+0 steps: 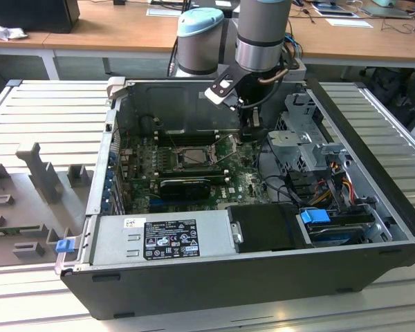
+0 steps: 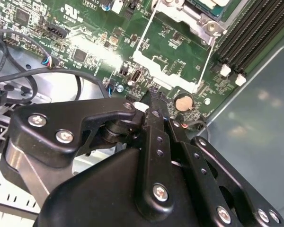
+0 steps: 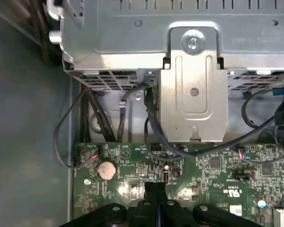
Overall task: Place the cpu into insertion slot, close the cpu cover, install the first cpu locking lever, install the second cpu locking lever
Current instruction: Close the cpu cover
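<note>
Fingers [image 2: 156,124] clenched together, empty, over green circuit board [image 2: 94,33], near coin battery [image 2: 183,101]

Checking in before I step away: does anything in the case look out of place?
Nothing looks damaged or spilled. Only the cpu cover stands open, swung off the insertion slot toward the gripper, which hovers shut just beyond it over the board.

Black gripper [image 3: 155,188], green circuit board [image 3: 213,163], grey cage [image 3: 194,94].
</note>
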